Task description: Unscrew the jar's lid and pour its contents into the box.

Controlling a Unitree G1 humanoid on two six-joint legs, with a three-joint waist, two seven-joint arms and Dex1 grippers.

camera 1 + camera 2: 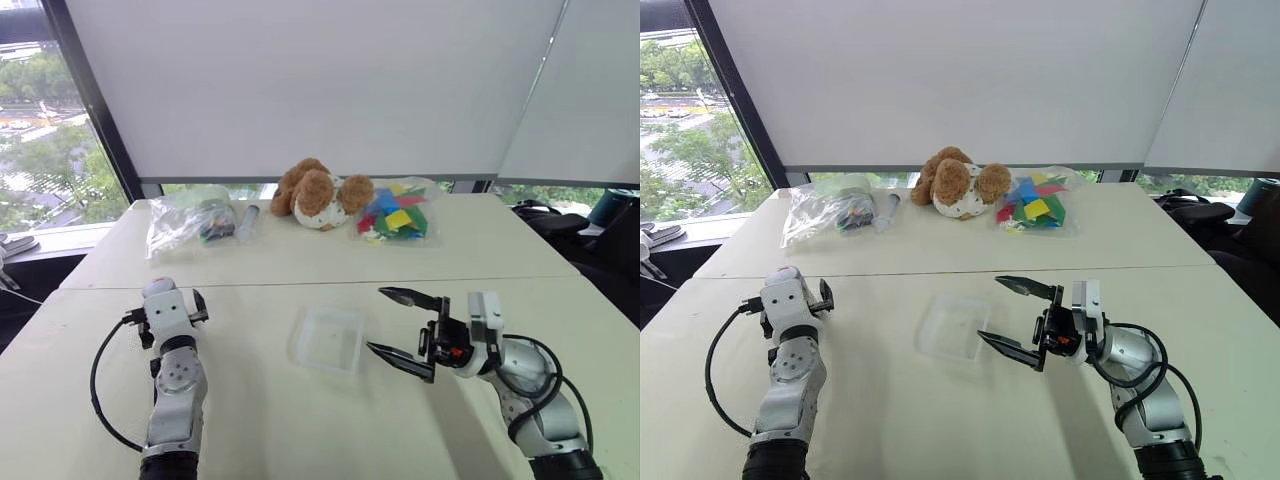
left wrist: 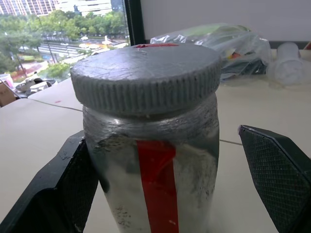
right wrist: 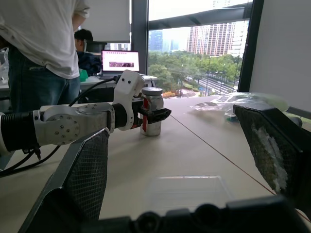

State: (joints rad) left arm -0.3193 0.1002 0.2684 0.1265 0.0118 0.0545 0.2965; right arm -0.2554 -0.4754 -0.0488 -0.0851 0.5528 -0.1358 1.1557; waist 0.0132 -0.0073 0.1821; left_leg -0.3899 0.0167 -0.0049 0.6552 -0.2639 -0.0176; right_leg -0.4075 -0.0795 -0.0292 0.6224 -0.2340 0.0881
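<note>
Jar (image 2: 153, 170), a small clear plastic cylinder with a red strip down its side, stands upright on the white table (image 1: 300, 265) toward its left edge, with the round grey ribbed screw lid (image 2: 146, 77) seated on top. It sits between the two black fingers (image 2: 272, 174) of the left hand (image 3: 151, 115), which are spread wide on either side of it; one finger lies just beside the jar's wall and the other stands apart from it, and whether the nearer one touches cannot be told. What is inside the jar is hard to make out through the scuffed wall. A shallow clear plastic square box (image 1: 327, 338) with rounded corners lies flat near the middle of the table, between the two arms. The right hand (image 1: 400, 330) hovers just beside the box on its right side, turned toward it, its two fingers spread wide with nothing between them. Along the far edge of the table lie a crumpled clear plastic bag (image 1: 188, 220), a brown and white plush toy (image 1: 320, 195), and a clear bag of coloured blocks (image 1: 395, 212). Beyond the table's left edge, a person in a white shirt and jeans (image 3: 43, 48) stands by a desk with an open laptop (image 3: 119, 60).
</note>
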